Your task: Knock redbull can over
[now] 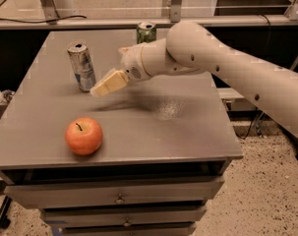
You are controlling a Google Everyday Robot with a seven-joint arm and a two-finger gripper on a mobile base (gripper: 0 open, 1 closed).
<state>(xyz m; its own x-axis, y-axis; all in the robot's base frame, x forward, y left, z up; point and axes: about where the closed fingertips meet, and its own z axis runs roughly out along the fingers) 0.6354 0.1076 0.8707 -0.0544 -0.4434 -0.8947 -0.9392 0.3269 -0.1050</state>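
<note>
The redbull can [81,66], slim, silver with blue patches, stands upright at the back left of the grey table [153,132]. My gripper [105,86], cream-coloured at the end of the white arm, hovers above the table just right of the can's lower half, its tip very close to the can. I cannot tell if it touches the can.
A wider green can [146,32] stands at the table's back edge, behind the arm. A red apple [83,136] sits near the front left. Drawers are below the tabletop. A rail and glass panel run behind the table.
</note>
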